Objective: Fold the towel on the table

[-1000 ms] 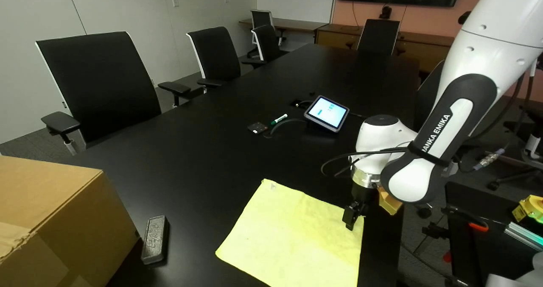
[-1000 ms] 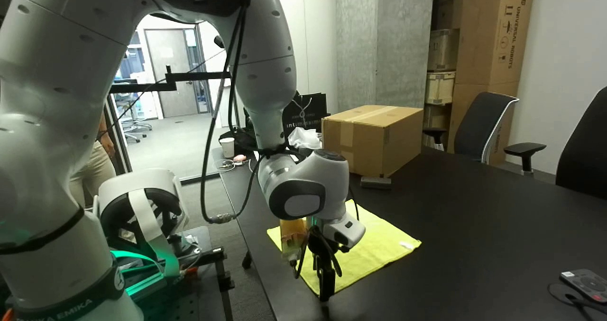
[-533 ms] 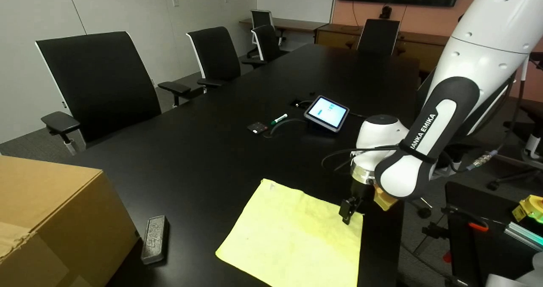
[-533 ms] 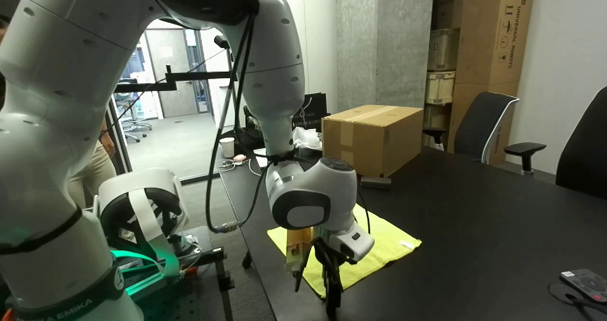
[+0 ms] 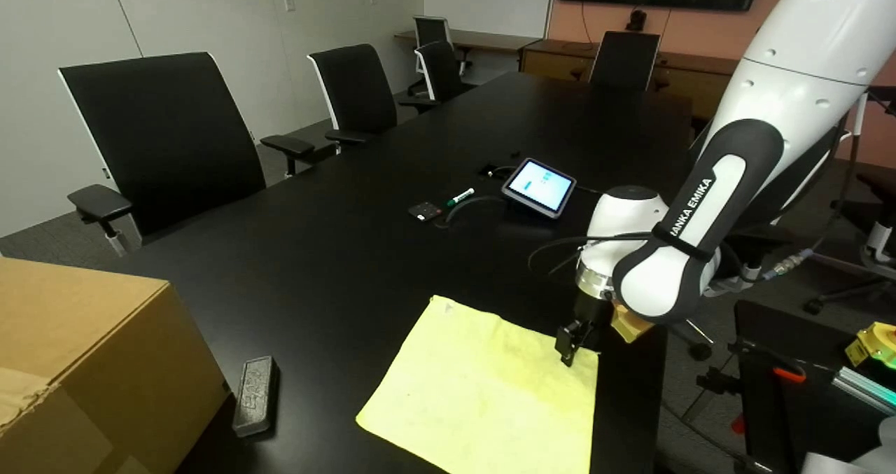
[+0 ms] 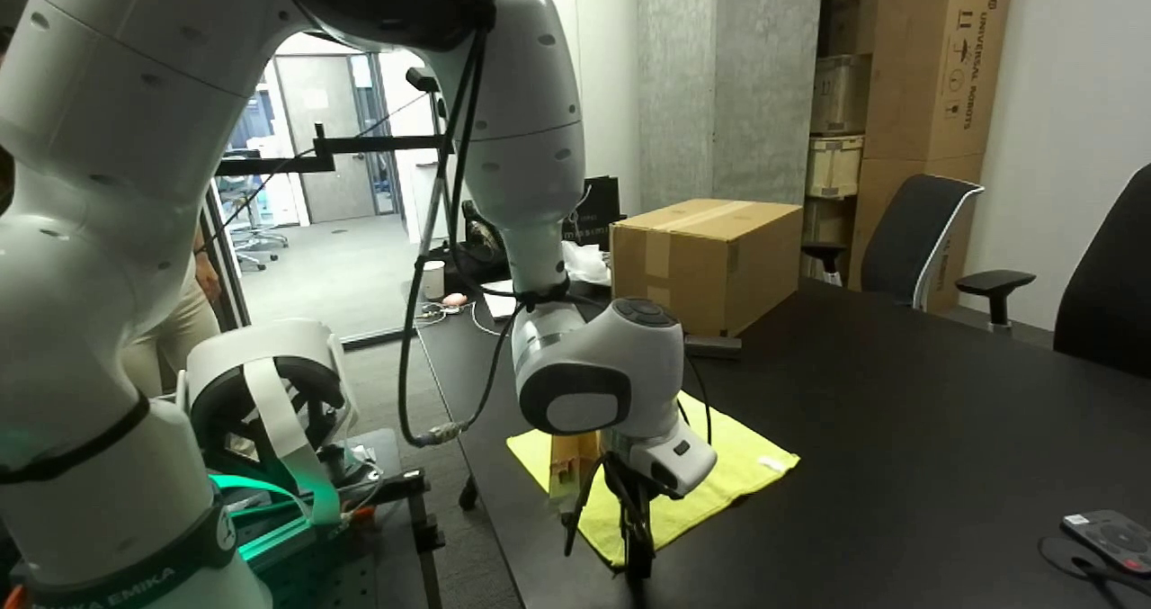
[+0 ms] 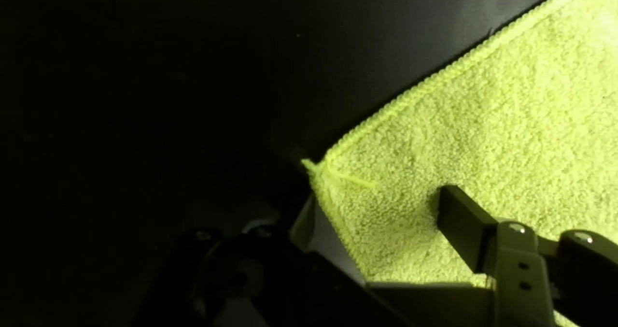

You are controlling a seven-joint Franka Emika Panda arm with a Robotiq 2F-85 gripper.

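Our gripper (image 7: 377, 206) is parted, nothing clasped that we can make out. Its fingers (image 7: 463, 228) straddle a corner of the towel (image 7: 521, 124): one above the cloth, its mate just outside the hem. Whether either tip touches, we cannot tell. In the wrist view this corner points left, a loose thread (image 7: 357, 180) across it; the adjoining sides run off up-right and down-right.

In an exterior view we see the towel spread flat on the table (image 5: 315, 306), one corner pointing up, one left, the gripper's corner right; the frame cuts off the rest. Sides look near equal, so we cannot tell a long axis. In an exterior view a white tag (image 6: 771, 463) sits by the corner pointing right, and the gripper's corner points down the frame.

The arm (image 5: 742, 152) hangs over that corner in both exterior views. Farther out: a dark block (image 5: 255, 397) just beside the box (image 5: 105, 362); a tablet (image 5: 539, 187), green marker (image 5: 460, 197) and remote (image 5: 424, 211) near one another; black chairs (image 5: 164, 145) along the table.
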